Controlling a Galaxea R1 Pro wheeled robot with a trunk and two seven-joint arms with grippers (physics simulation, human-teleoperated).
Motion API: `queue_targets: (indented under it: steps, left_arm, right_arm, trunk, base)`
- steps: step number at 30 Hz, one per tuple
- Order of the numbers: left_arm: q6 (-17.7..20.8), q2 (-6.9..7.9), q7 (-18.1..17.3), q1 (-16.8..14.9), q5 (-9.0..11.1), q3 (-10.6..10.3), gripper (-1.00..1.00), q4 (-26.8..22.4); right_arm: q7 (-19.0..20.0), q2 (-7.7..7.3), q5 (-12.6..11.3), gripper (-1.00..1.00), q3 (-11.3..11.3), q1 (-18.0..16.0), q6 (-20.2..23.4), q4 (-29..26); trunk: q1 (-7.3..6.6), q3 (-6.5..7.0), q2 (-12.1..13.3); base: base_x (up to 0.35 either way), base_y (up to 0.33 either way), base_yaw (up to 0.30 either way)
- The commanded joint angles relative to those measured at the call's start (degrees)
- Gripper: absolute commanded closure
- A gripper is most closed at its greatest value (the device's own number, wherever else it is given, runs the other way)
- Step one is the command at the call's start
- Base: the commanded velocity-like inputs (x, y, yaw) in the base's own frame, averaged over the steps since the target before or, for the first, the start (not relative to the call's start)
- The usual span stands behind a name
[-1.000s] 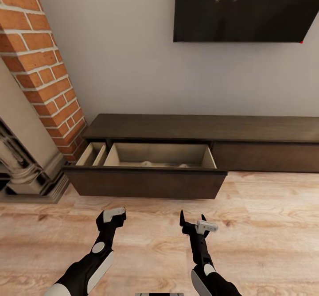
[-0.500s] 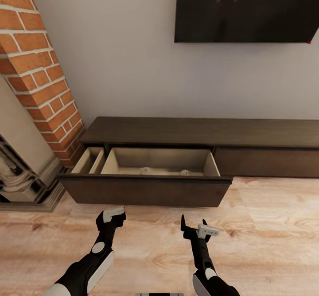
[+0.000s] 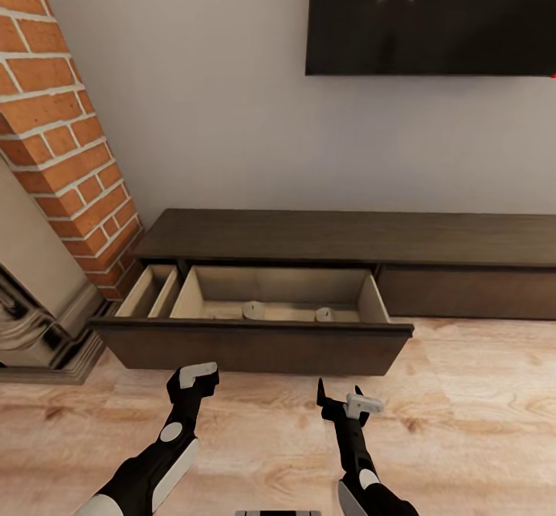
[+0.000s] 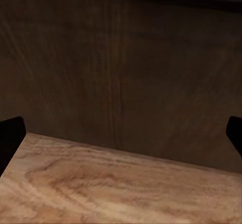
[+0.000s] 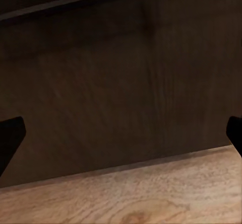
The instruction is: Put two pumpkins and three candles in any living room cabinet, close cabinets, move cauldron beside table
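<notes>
Cabinet (image 3: pixel 347 234) work, read from the robot outward. Nearest the head camera, both arms reach forward over the pale wood-grain floor (image 3: pixel 463 423). Left gripper (image 3: pixel 194 379) hangs just short of the pulled-out drawer front (image 3: pixel 255 342); in the left wrist view its two dark fingertips (image 4: pixel 10 138) sit wide at the frame edges, jaws spread, nothing between them, facing dark brown wood with the floor below. Right gripper (image 3: pixel 340 405) sits a little farther back from the drawer; its wrist view likewise shows fingertips (image 5: pixel 10 138) far apart and empty, facing the same dark front. Beyond the grippers, the wide drawer stands fully drawn out, its light beige interior (image 3: pixel 278 288) exposed. On the drawer bottom near the front wall lie three small pale candles (image 3: pixel 253 310), one toward the middle, another to its right, the third at the left, apart from each other; all partly hidden by the front wall. A narrower beige compartment (image 3: pixel 150 292) sits at the drawer's left end. The cabinet runs on to the right as a long low dark unit with a shut drawer front (image 3: pixel 471 292). At left stand a red brick column (image 3: pixel 62 130) and an ornate grey fireplace surround (image 3: pixel 38 323). Farthest back, a plain pale wall (image 3: pixel 216 99) carries a black television screen (image 3: pixel 432 14). No readable writing, labels or brand marks anywhere.
</notes>
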Motion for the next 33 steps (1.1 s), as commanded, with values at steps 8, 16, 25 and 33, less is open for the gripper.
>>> queue_targets:
  steps: [8, 16, 25, 33]
  left_arm:
    - [-0.3, 0.09, 0.4, -0.1, 0.6, -0.5, -1.0, 0.1]
    - [-0.3, 0.09, 0.4, -0.1, 0.6, -0.5, -1.0, 0.2]
    - [-0.3, 0.09, 0.4, -0.1, 0.6, -0.5, -1.0, 0.3]
    - [-0.4, 0.08, 0.4, -0.1, 0.5, -0.5, -1.0, 0.2]
  right_arm:
    - [-0.5, -0.04, -0.2, -1.0, 0.5, -0.1, -0.2, 0.0]
    - [-0.5, -0.04, -0.2, -1.0, 0.5, -0.1, -0.2, 0.0]
    - [-0.5, -0.04, -0.2, -1.0, 0.5, -0.1, -0.2, 0.0]
    - [-0.5, -0.04, -0.2, -1.0, 0.5, -0.1, -0.3, 0.0]
  trunk:
    - [0.0, -0.04, 0.0]
    - [0.0, -0.04, 0.0]
    - [0.0, -0.04, 0.0]
    - [0.22, -0.22, -0.4]
  base:
    - [0.092, 0.0, 0.0]
    - [0.124, 0.0, 0.0]
    - [0.036, 0.0, 0.0]
    - [0.003, 0.0, 0.0]
